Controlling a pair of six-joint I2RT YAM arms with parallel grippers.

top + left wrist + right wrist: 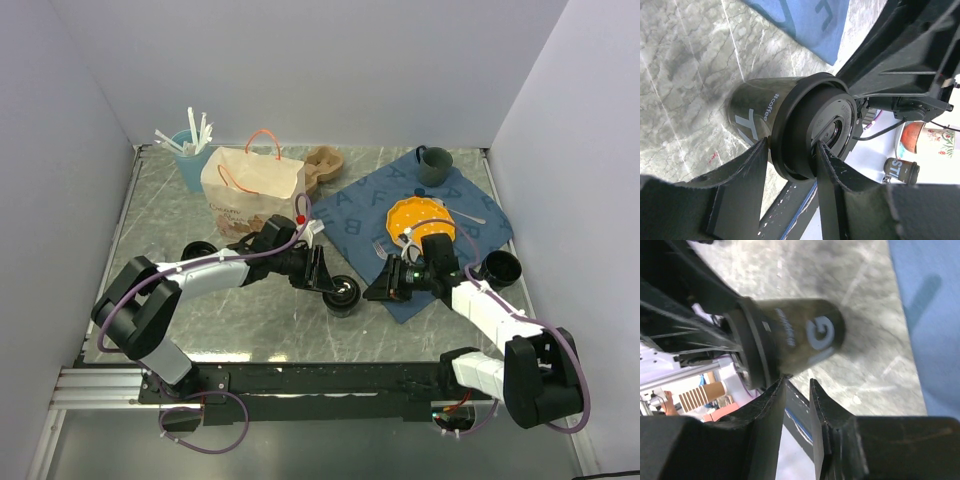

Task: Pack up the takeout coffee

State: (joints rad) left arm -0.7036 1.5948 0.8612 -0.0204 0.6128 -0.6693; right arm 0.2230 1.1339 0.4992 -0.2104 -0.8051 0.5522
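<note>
The takeout coffee [342, 293], a small black cup with a dark lid, stands on the marble table in front of the paper bag [252, 185]. My left gripper [325, 275] reaches it from the left. In the left wrist view its fingers press both sides of the lid, so the left gripper [792, 145] is shut on the cup [760, 112]. My right gripper [378, 290] is just right of the cup. In the right wrist view the right gripper [797, 381] has a narrow empty gap, and the blurred cup [805, 335] lies just past the tips.
A blue letter mat [400, 200] holds an orange plate [420, 217] and a teal mug [433, 165]; an open black cup [500, 268] stands just off its right edge. A light-blue cup of white sticks [190, 160] and a brown carrier [322, 165] stand at the back. A small black object [197, 250] lies left.
</note>
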